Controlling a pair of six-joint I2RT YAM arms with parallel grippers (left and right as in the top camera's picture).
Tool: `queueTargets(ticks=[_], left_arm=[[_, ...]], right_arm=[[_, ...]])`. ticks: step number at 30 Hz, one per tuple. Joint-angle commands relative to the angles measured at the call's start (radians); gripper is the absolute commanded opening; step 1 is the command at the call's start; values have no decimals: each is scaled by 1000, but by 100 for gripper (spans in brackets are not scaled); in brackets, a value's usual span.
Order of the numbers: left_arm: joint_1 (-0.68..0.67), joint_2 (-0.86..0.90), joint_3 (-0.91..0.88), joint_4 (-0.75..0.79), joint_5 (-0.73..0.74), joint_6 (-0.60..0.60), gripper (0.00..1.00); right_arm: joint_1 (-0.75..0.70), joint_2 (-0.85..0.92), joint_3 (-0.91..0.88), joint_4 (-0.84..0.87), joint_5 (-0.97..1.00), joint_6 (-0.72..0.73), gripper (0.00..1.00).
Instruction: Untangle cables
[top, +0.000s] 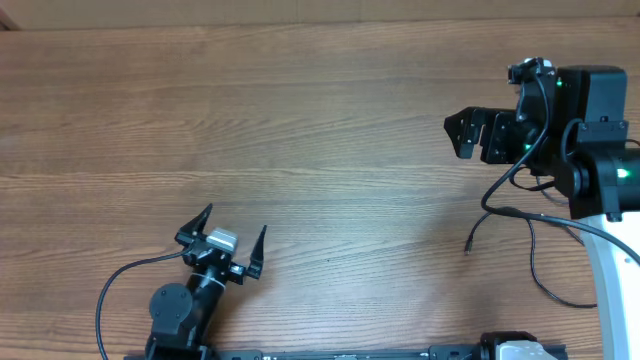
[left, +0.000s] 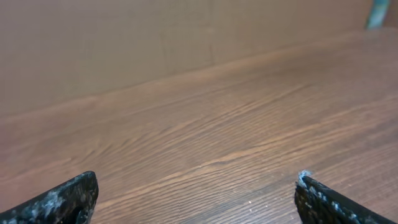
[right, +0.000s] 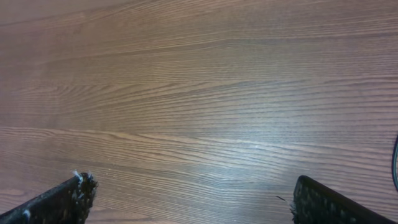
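A thin black cable (top: 532, 262) lies on the wooden table at the right. Its small plug end (top: 468, 247) points left, and the cord curves back and loops toward the right arm's base. My right gripper (top: 456, 137) is open and empty, up and a little left of the plug and apart from it. In the right wrist view its fingers (right: 193, 182) frame bare wood, and a short black arc of cable (right: 395, 163) shows at the right edge. My left gripper (top: 236, 222) is open and empty at the front left, far from the cable. The left wrist view (left: 196, 180) shows wood and a pale surface beyond it.
A thicker black wire (top: 505, 172) hangs from the right arm and crosses the table near the thin cable. The right arm's white base (top: 615, 270) stands at the right edge. The left arm's own wire (top: 110, 290) curves at the front left.
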Motion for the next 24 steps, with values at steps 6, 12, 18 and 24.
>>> queueTargets(ticks=[6,12,18,24], left_arm=[[71,-80,-4,-5,-28,-75,100],[72,-80,-4,-6,-36,-74,100],[87,-80,-4,-5,-35,-74,100],[91,-80,-4,-5,-35,-74,100]], right_arm=[[3,-5,6,5,-2,4,100],[3,-5,6,5,-2,4,100],[3,-5,6,5,-2,4,100],[3,-5,6,5,-2,4,100]])
